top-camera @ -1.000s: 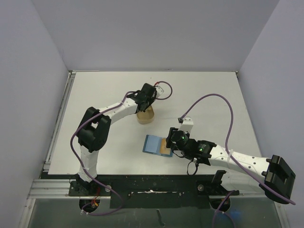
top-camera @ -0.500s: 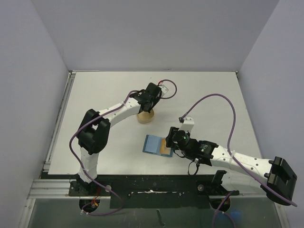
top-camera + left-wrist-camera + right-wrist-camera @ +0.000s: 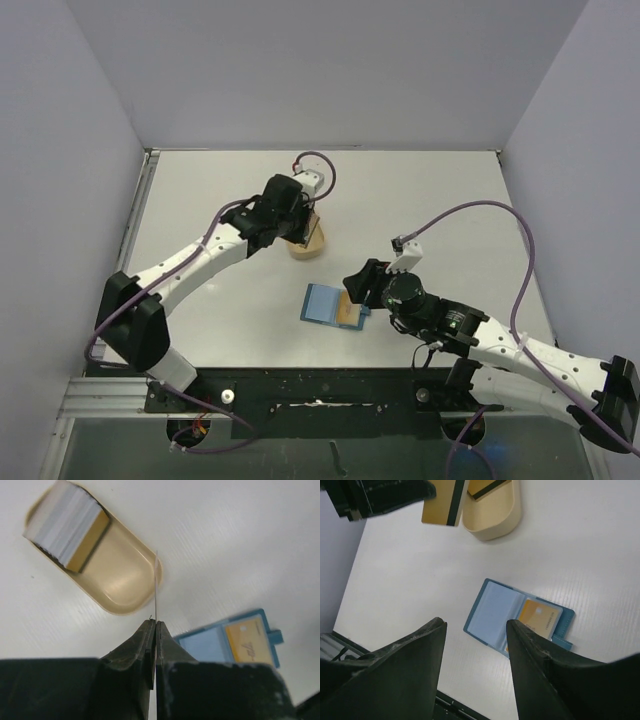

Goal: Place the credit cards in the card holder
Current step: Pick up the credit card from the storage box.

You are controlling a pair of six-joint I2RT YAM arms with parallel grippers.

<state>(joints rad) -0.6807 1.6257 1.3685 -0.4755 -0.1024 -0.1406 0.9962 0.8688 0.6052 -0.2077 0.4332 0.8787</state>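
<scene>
A card [image 3: 156, 585], edge-on and half hidden where the left hand [image 3: 155, 625] pinches it, hangs beyond the open holder [image 3: 207, 645], which lies on the surface [image 3: 225, 540] beneath the half-open right hand [image 3: 476, 625], its right edge covered in the top view.
</scene>
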